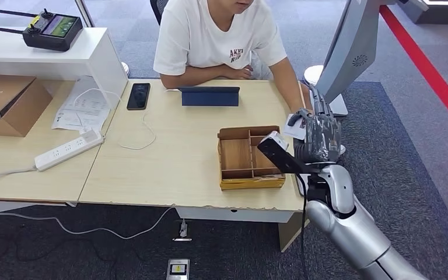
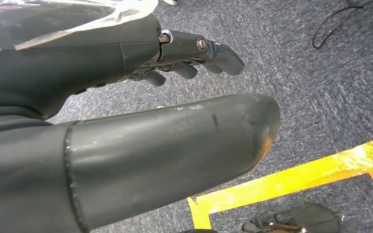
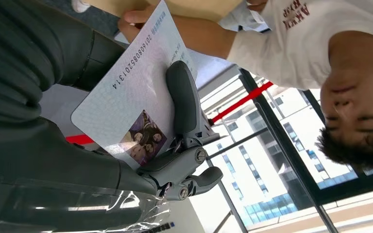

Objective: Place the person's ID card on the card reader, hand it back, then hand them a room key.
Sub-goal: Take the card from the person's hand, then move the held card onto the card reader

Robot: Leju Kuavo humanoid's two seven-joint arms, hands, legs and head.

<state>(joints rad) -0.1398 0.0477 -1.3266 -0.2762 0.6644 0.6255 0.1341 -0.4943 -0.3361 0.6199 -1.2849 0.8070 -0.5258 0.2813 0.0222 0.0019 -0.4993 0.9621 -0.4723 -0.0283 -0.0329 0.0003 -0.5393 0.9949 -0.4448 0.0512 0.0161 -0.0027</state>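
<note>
Bare tabletop (image 1: 175,151) at centre frame gives open passage. Right of it the wooden tray (image 1: 249,157) blocks the way, with the right hand (image 1: 321,131) just beyond. Above centre lie a blue case (image 1: 209,96) and phone (image 1: 138,95); a person's forearm (image 1: 289,87) crosses the upper right.

The ID card (image 3: 133,92) is pale bluish white with a fine woven pattern, a line of dark digits and a small purple-toned photo. The right hand (image 1: 321,137) has dark grey fingers (image 3: 184,99) on a silver arm (image 1: 356,227). The person (image 1: 216,35) wears a white T-shirt with red lettering. The table (image 1: 181,169) is light wood; the compartment box (image 1: 248,157) is brown with a yellow edge. The carpet (image 2: 320,87) is speckled blue-grey, crossed by yellow tape (image 2: 291,182).
</note>
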